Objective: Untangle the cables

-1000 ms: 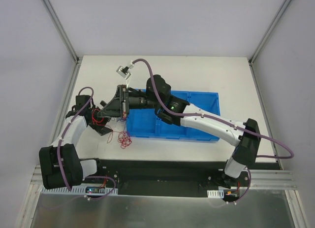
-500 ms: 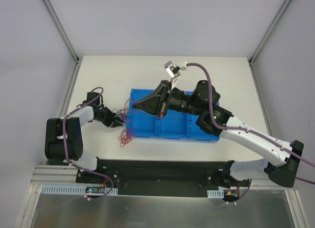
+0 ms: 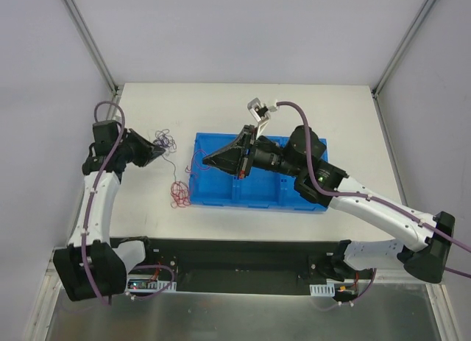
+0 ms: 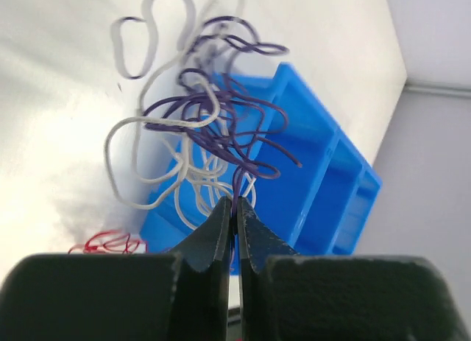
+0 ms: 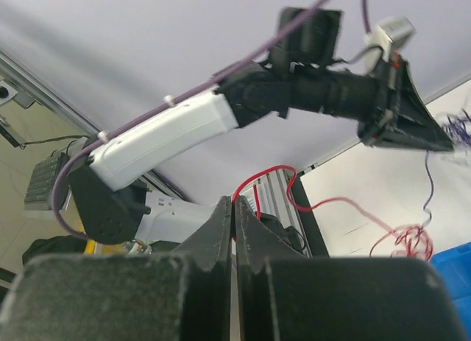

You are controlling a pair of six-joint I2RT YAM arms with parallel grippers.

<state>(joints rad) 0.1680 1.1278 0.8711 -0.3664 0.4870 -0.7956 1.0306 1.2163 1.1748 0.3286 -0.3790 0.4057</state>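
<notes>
The red cable (image 4: 110, 241) apparently runs on behind the left gripper (image 4: 234, 202).

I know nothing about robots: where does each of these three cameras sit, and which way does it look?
Top external: fixed above and behind the bases, looking down on the table, the blue bin, the whole left arm and right arm.
Left wrist: on the left arm, looking past its shut jaws at the purple-and-white cables they pinch, bin beyond.
Right wrist: on the right arm, looking past its shut jaws, red cable at their tip, towards the left arm.
Shared: both wrist views show the red cable.
</notes>
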